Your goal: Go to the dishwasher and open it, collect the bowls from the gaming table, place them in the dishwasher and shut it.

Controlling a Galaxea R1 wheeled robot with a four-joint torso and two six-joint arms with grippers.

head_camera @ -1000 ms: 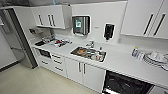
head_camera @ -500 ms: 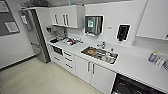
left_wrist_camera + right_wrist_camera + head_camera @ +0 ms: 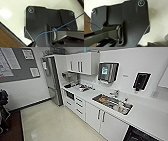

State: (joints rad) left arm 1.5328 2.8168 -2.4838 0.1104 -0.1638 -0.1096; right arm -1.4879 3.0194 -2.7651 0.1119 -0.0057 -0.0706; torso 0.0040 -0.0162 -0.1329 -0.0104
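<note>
While the robot looks down into this little office kitchenette, the white countertop (image 3: 147, 113) runs diagonally along the wall, with a stainless sink (image 3: 112, 104) set into it that has some dishes or clutter inside, too blurry to name. A faucet (image 3: 115, 92) sits just behind the sink. Under the counter there are white cabinet doors (image 3: 100, 118) and a stack of drawers (image 3: 79, 105), and right at the bottom corner of the head view there's a dark opening under the counter, which looks like the dishwasher (image 3: 138, 135), though only a slice of it shows, so I can't tell if its door is up or down. Above the sink a paper towel dispenser (image 3: 108, 72) hangs on the wall, with a dark soap dispenser (image 3: 141, 80) further along. White upper cabinets (image 3: 82, 63) sit over the far end of the counter, where some small stuff is piled up, and a tall steel fridge (image 3: 51, 80) stands beside that. A grey notice board (image 3: 17, 64) with papers is on the other wall, and the pale floor (image 3: 52, 124) meets a darker brown strip near something black at the edge. Both wrist views are mostly the robot's own dark plate over pale floor, with a thin blue cable (image 3: 52, 30) crossing the left one. Honestly can't tell whether either gripper's jaws are open or closed.
</note>
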